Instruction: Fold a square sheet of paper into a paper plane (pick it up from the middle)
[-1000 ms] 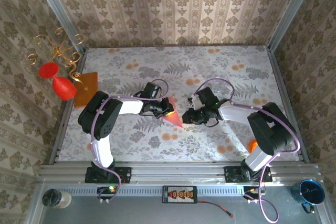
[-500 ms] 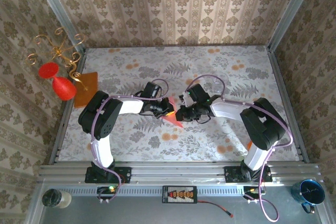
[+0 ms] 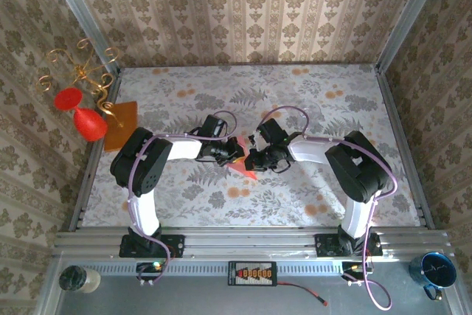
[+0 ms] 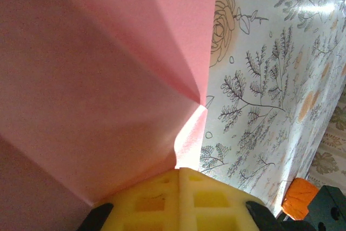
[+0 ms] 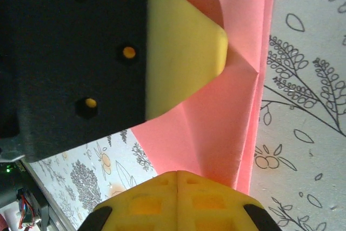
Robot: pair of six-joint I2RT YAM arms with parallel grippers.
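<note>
**Two clamps on one thin sheet**

The paper plane (image 3: 243,169), half-folded, is near the middle of the table (image 3: 317,108). My left gripper (image 3: 234,155) and right gripper (image 3: 253,160) are both pinched closed on it, tips nearly touching. If either arm tugs sideways, I'd expect a tear or a skewed crease.

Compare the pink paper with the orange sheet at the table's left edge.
The pink paper is creased and pinched by the left gripper and right gripper mid-table; the orange sheet lies flat, unheld. The pink paper is lighter, the orange sheet darker. Both are thin paper sheets.
</note>
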